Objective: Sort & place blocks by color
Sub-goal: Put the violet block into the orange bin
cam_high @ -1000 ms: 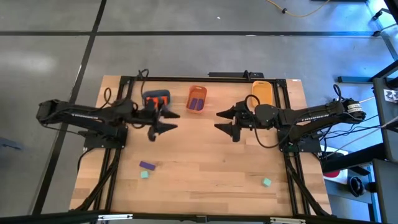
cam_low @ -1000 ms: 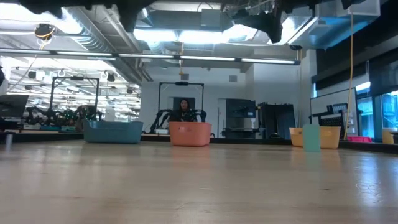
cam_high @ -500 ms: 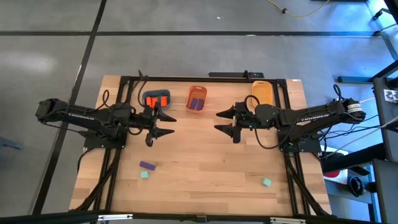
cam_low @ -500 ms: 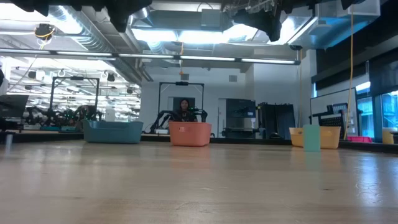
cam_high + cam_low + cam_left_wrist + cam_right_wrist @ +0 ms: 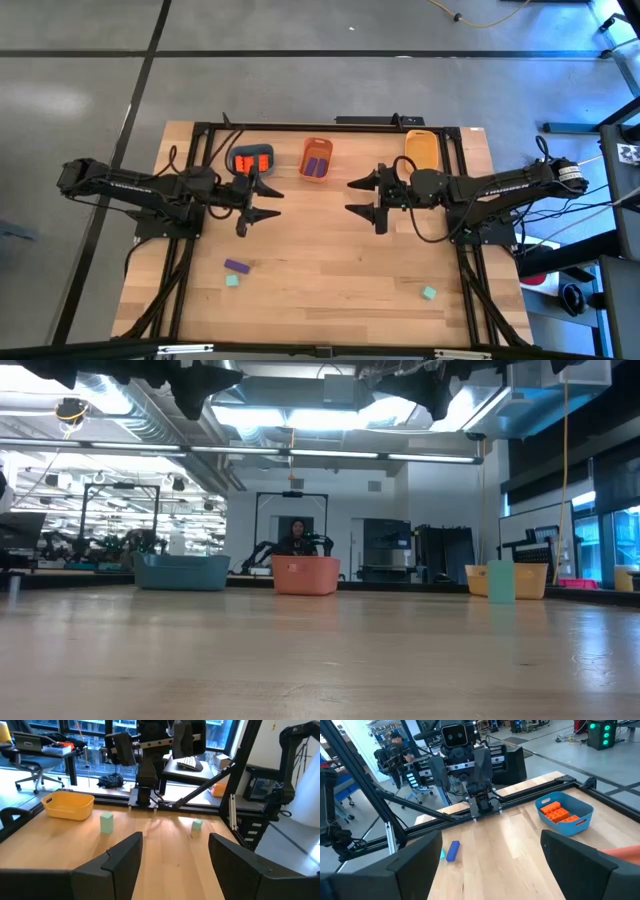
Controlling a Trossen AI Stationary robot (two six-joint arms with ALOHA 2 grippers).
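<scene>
My left gripper (image 5: 270,201) hangs open above the table, just near of the blue-grey tray (image 5: 252,160), which holds orange-red bricks (image 5: 559,811). My right gripper (image 5: 352,195) is open too and faces it across mid-table. Purple bricks lie in the orange tray (image 5: 317,158). The yellow tray (image 5: 421,148) sits at the far right. On the bare table rest a purple brick (image 5: 236,266) with a mint cube (image 5: 232,281) beside it, and a mint cube (image 5: 428,293) near right. A further mint cube (image 5: 106,822) stands by the yellow tray (image 5: 67,804).
A black frame rail (image 5: 330,124) runs along the table's far edge and down both sides. The three trays line the far edge. Open wood lies between the two grippers and across the near half. A person (image 5: 296,535) sits in the room far behind the table.
My left gripper has drawn back from the blue-grey tray a little toward the near edge, staying open; the tray's orange-red bricks now show fully. The right arm has kept still.
</scene>
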